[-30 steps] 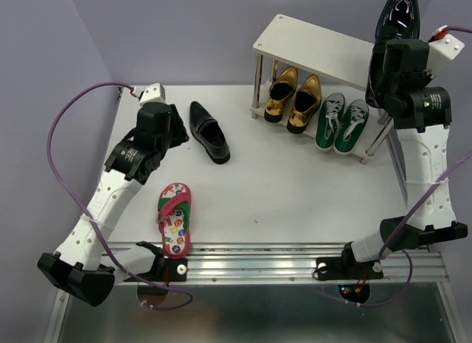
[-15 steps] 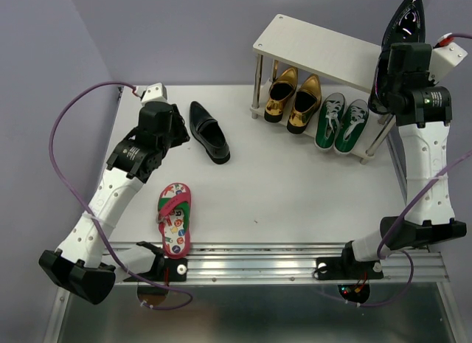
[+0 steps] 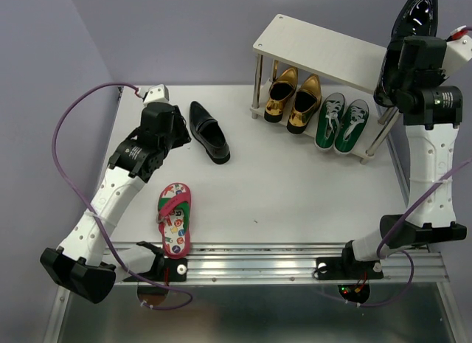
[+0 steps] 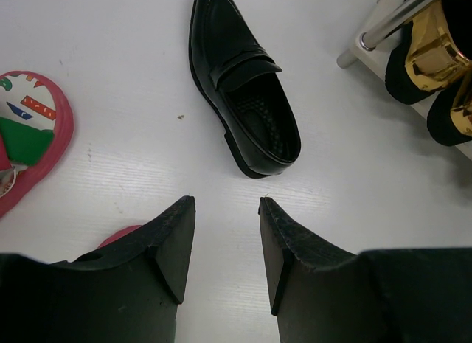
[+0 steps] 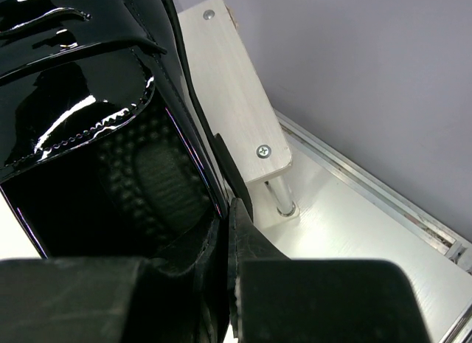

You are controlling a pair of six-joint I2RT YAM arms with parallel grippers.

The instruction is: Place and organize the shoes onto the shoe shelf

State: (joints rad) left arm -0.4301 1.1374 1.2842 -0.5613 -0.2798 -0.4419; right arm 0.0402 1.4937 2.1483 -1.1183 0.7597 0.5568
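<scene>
step: placing, as judged. One black loafer is up in the air and looks bound for the bare top of the shelf point(image 3: 317, 52).
right gripper point(image 5: 225, 225): clamped narrow on the side wall of the held loafer point(image 3: 422, 11), raised high, above and just past the shelf's right end.
held loafer: nearly upright, toe up and opening toward the wrist camera, touching neither board nor table point(image 3: 295, 195).
left gripper point(image 4: 225, 203): part open and holding nothing, low over the table, just short of the heel of the second loafer point(image 4: 247, 92) and not touching it.
second loafer: flat on its sole on the left part of the table, well apart from the shelf.
under the shelf: gold loafers point(image 3: 293, 96) and sneakers point(image 3: 341, 122), each pair side by side with heels toward the arms.
flip-flop point(image 3: 174, 217): flat near the front edge, away from the shelf. Only one seen clearly. Pink edge under the left finger in the wrist view, cannot tell what.
next move, right: probably a swing left over the board. Calls for rotating the held loafer from upright to sole-down, lowering until it rests, then opening. Room needed beside it for its mate.
next move, left: probably a short advance and a close on the second loafer's heel rim.
</scene>
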